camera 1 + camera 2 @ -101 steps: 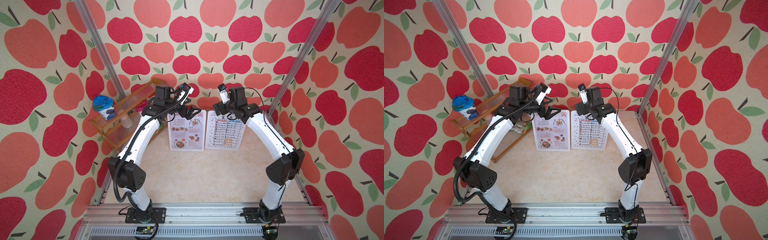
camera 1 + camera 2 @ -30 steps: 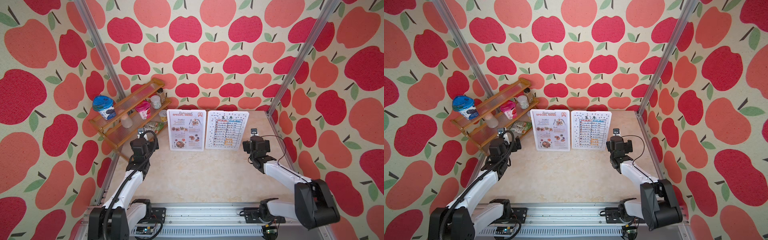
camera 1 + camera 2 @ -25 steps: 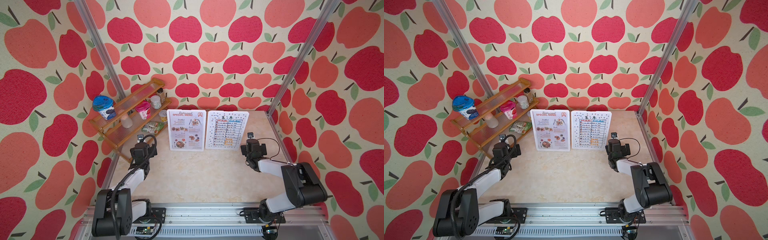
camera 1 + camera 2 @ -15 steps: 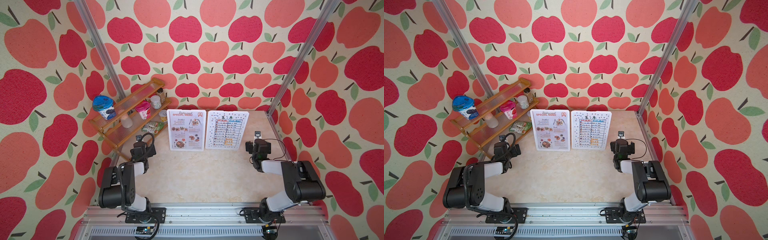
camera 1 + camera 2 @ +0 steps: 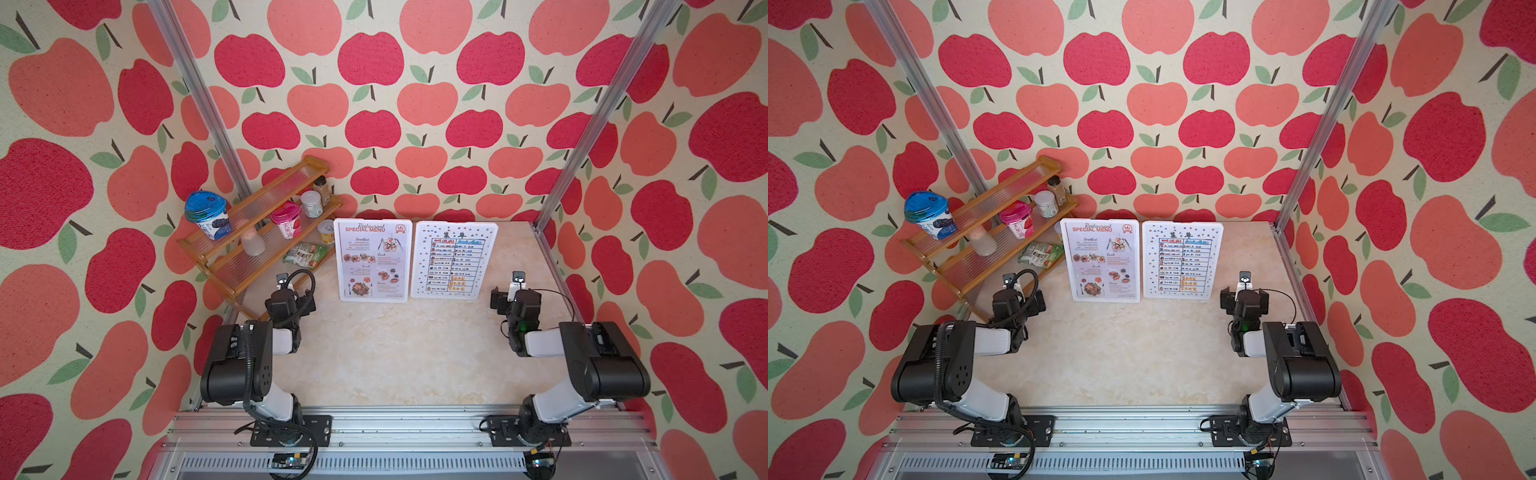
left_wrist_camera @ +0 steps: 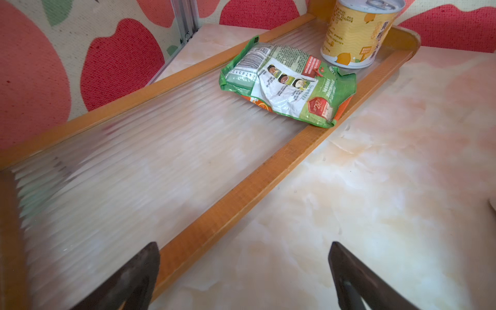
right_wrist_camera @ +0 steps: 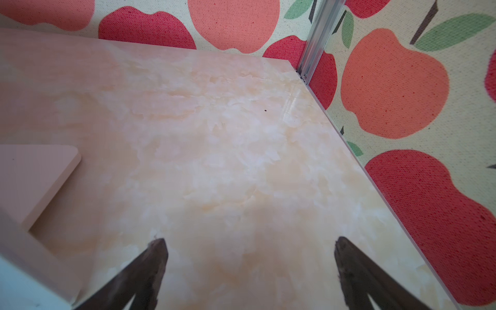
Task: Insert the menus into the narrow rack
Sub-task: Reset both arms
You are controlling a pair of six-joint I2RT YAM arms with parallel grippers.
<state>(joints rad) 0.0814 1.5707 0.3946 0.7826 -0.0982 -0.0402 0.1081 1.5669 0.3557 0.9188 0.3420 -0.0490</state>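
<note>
At the back of the pale marbled tabletop (image 5: 399, 357), in a top view, the two menus stand upright side by side, their edges almost touching. The white sheet with a red heading and food photos (image 5: 373, 259) is nearer the left arm. The white sheet with a black-lined table and dotted border (image 5: 454, 259) is nearer the right. What holds them up cannot be made out. A tiered wooden shelf with ribbed clear steps (image 5: 253, 272) fills the left back corner and carries a blue-lidded cup (image 5: 206, 214) and a pink-lidded cup (image 5: 286, 218). Both arms are folded low. The left gripper (image 5: 289, 300) sits by the shelf's near end and the right gripper (image 5: 514, 300) near the table's right edge, each apart from the menus.

In the left wrist view, dark fingers (image 6: 139, 268) are spread wide with nothing between them, above the shelf's lowest step. A crumpled green packet (image 6: 290, 83) lies there, just beside a yellow can (image 6: 354, 35).

In the right wrist view, the fingers (image 7: 145, 268) also stand wide apart over bare tabletop. A pale flat slab with a rounded corner (image 7: 35, 177) lies to one side; what it is cannot be told.
</note>
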